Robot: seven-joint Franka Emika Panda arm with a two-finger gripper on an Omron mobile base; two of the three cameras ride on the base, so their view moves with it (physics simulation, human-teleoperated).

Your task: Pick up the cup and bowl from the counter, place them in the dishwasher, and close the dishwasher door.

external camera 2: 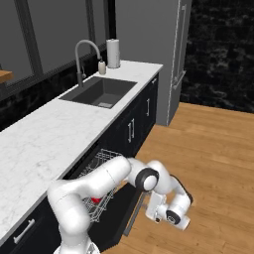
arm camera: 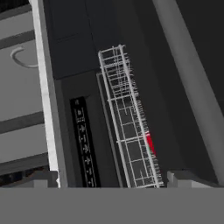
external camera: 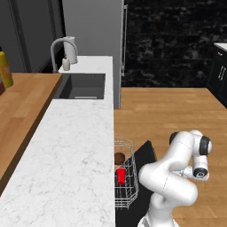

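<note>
Jaws wide apart, white marble counter (external camera: 66, 150), wooden floor (external camera: 177, 111)

In the left base view you see the counter (external camera: 66, 155) running down the left half of the frame, the sink (external camera: 82, 86) at its upper end. Just right of the counter's edge, lower centre, the wire rack (external camera: 125, 177) holds the bowl (external camera: 119, 158) above the cup (external camera: 121, 175). The dishwasher door (external camera: 144, 155) lies right of the rack.

Sink (external camera: 82, 86), faucet (external camera: 57, 48), paper towel roll (external camera 2: 113, 53), fridge (external camera 2: 149, 49)
</note>
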